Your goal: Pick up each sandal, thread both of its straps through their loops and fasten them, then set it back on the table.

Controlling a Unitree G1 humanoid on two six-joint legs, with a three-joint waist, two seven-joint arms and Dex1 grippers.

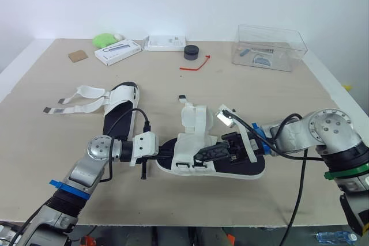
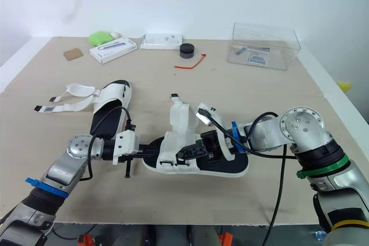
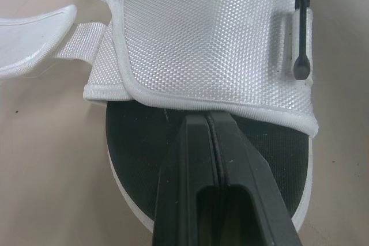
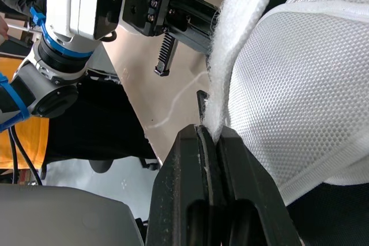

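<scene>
Pinching the white strap [image 4: 236, 38], the right gripper [image 4: 209, 131] is holding it raised; the left gripper [image 3: 206, 120], clenched empty, is bracing the sandal [image 1: 248, 168] at the worktop's [image 1: 242, 96] front middle. Feeding straight should help.

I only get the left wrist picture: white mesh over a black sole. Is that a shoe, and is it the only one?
Observer: It's a sandal, and no: a second sandal lies on the table further to the robot's left, straps spread open.
Operator: What is the other arm doing?
Observer: The right gripper is shut on a white strap of the sandal you see.
</scene>
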